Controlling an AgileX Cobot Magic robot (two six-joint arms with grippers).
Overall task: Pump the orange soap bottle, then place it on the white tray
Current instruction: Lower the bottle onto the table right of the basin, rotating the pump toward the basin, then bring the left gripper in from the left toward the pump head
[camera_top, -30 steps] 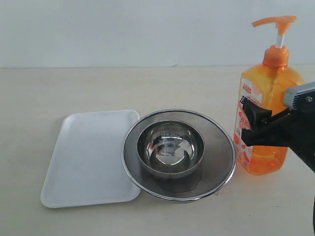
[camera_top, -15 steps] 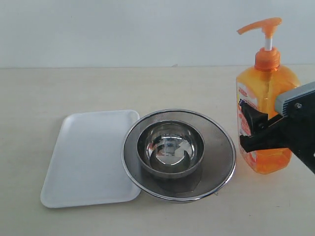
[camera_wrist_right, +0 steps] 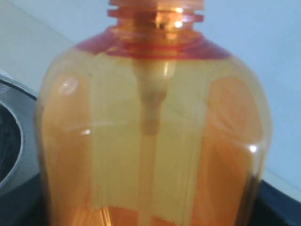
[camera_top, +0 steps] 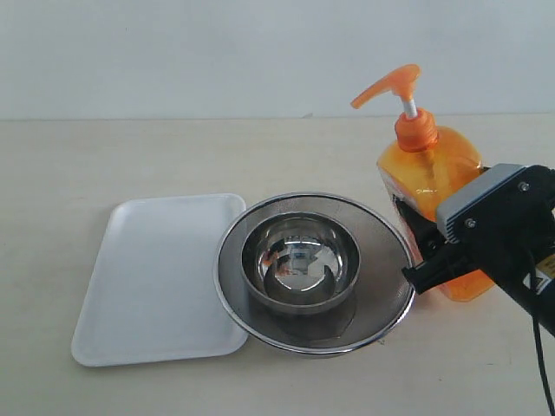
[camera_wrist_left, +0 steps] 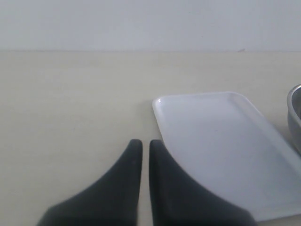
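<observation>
The orange soap bottle (camera_top: 431,186) leans to the left at the right side of the exterior view, its orange pump head (camera_top: 388,85) pointing left. My right gripper (camera_top: 425,251) is shut on the bottle's lower body; the bottle (camera_wrist_right: 155,132) fills the right wrist view, with a dark finger (camera_wrist_right: 281,203) at its side. The white tray (camera_top: 156,277) lies flat on the left with nothing on it. In the left wrist view, my left gripper (camera_wrist_left: 141,143) is shut on nothing, just beside a corner of the tray (camera_wrist_left: 221,141). The left arm is out of the exterior view.
A round steel mesh strainer (camera_top: 381,299) with a steel bowl (camera_top: 299,260) in it sits between the tray and the bottle, touching the tray's edge. Its rim (camera_wrist_left: 294,117) shows past the tray in the left wrist view. A pale wall stands behind the table.
My right gripper has carried the bottle left, toward the strainer, and the bottle has tipped from upright to leaning left. Tray, strainer and bowl have not moved.
</observation>
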